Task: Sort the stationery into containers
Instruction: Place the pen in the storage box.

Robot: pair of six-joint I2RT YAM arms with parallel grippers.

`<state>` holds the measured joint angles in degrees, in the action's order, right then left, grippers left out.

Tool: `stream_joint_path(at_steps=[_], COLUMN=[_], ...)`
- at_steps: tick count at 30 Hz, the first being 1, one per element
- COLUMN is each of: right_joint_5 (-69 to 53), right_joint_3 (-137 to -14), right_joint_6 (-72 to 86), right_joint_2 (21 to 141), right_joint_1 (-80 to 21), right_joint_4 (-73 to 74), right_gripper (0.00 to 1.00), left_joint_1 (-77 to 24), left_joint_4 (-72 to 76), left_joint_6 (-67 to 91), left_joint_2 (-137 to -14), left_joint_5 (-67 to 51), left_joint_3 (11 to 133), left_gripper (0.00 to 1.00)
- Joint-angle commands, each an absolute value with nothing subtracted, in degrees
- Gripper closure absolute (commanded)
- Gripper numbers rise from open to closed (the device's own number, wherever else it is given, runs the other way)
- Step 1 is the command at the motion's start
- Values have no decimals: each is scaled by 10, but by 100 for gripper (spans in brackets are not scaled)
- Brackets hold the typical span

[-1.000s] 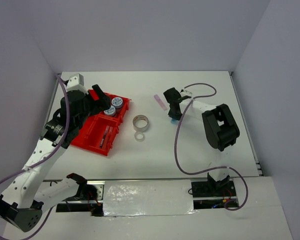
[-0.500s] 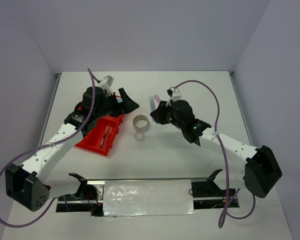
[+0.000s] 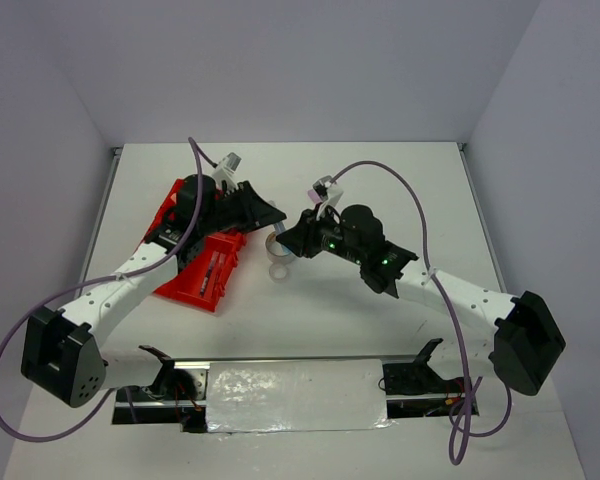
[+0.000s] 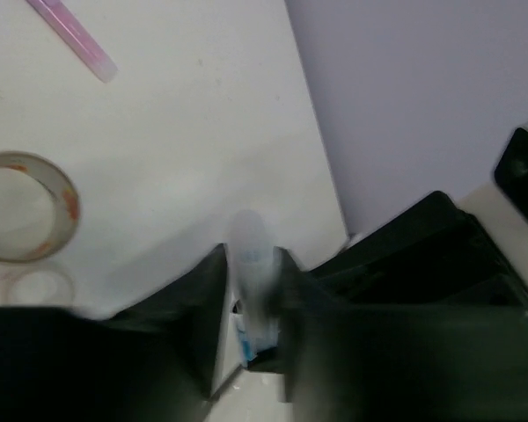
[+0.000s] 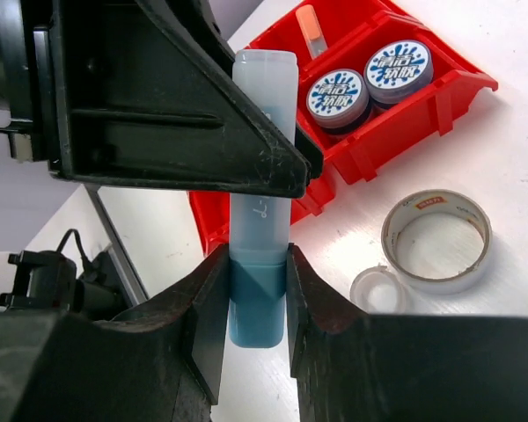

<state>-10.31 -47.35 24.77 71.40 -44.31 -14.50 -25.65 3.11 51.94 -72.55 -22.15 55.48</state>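
The right arm's fingers [image 5: 209,316] pinch the blue lower end of a light-blue stick [image 5: 260,230], holding it above the white worktop [image 3: 310,320] near the middle. The right gripper [image 5: 257,264] faces the left gripper [image 4: 251,264], which meets it from 9 o'clock. In the blurred left wrist view, the left arm's fingers [image 4: 207,299] sit tight against both sides of the same stick, with no gap showing. In the right wrist view, one of them crosses in front of its pale upper part.

A grey tape ring [image 3: 281,245] lies flat on the worktop just under the two grippers, and a small clear ring [image 3: 279,271] lies just beside it at 6 o'clock. The red tray [image 3: 180,272] sits at 9 o'clock from the rings, partly under the left arm. Two blue-white lidded pots [image 5: 337,95] share one of its compartments, side by side. A pink stick [image 4: 70,35] lies loose on the worktop, apart from the rings.
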Motion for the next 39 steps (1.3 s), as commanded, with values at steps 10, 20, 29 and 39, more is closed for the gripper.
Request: stream_joint_path(at_steps=[10, 20, 29, 39], right_joint_5=[-54, -65, -92, -82], right_joint_3=[-432, -415, -411, -425], right_joint_6=[292, 278, 275, 266], right_joint_2=[701, 697, 704, 714], right_joint_1=[-419, -414, -414, -414], right_joint_4=[-204, -164, -164, -150], right_gripper=[0, 0, 0, 0], left_joint_1=[-184, -51, -50, -50], left_joint_4=[-176, -115, -76, -71], left_joint_6=[422, 381, 355, 370], left_joint_2=[-753, -857, -923, -969], left_joint_5=[61, 215, 315, 330], left_joint_3=[673, 718, 743, 740], left_gripper=[100, 92, 81, 19])
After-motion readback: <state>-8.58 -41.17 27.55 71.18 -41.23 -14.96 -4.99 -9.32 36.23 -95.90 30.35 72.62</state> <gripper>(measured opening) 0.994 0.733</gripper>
